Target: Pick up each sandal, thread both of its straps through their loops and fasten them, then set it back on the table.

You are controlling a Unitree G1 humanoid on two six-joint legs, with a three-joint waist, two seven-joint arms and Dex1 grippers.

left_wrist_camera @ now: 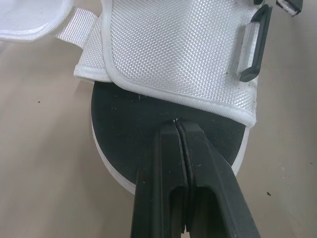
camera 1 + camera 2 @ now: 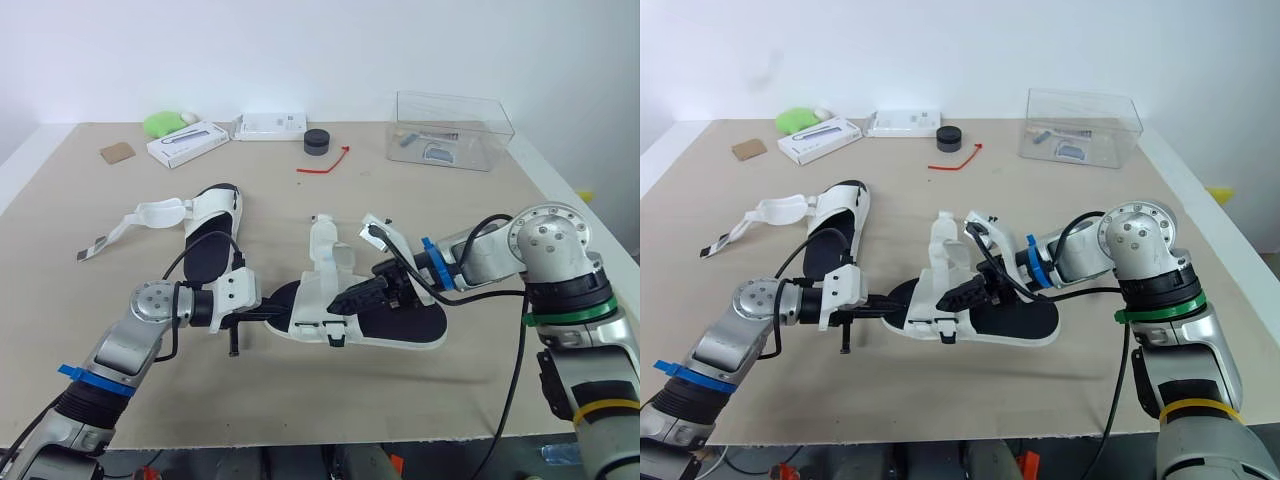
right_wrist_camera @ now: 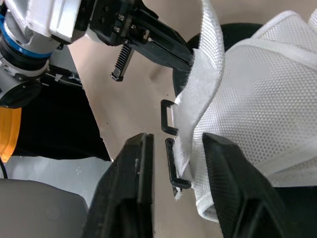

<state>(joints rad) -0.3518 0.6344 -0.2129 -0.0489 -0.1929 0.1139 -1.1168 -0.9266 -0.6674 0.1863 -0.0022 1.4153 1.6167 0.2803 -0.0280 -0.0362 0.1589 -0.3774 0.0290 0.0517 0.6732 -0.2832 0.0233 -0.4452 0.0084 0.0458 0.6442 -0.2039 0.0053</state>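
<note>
A white sandal with a black footbed (image 2: 400, 325) lies at the middle of the table, its white mesh straps (image 2: 322, 270) standing up. My left gripper (image 2: 272, 316) is shut, its fingertips (image 1: 177, 126) resting on the black footbed at the sandal's left end, just short of the strap flap. My right gripper (image 3: 185, 166) is open over the sandal's front side. The white strap edge (image 3: 190, 124) and a black plastic loop (image 3: 173, 171) sit between its fingers. A second sandal (image 2: 212, 235) lies further back on the left, with its strap (image 2: 140, 217) spread out to the left.
Along the back stand a clear plastic box (image 2: 450, 130), a black round cap (image 2: 317, 141), a red tie (image 2: 325, 160), two white boxes (image 2: 187, 143) (image 2: 270, 125), a green object (image 2: 162, 123) and a brown card (image 2: 116, 152). The table's front edge (image 2: 300, 440) is close.
</note>
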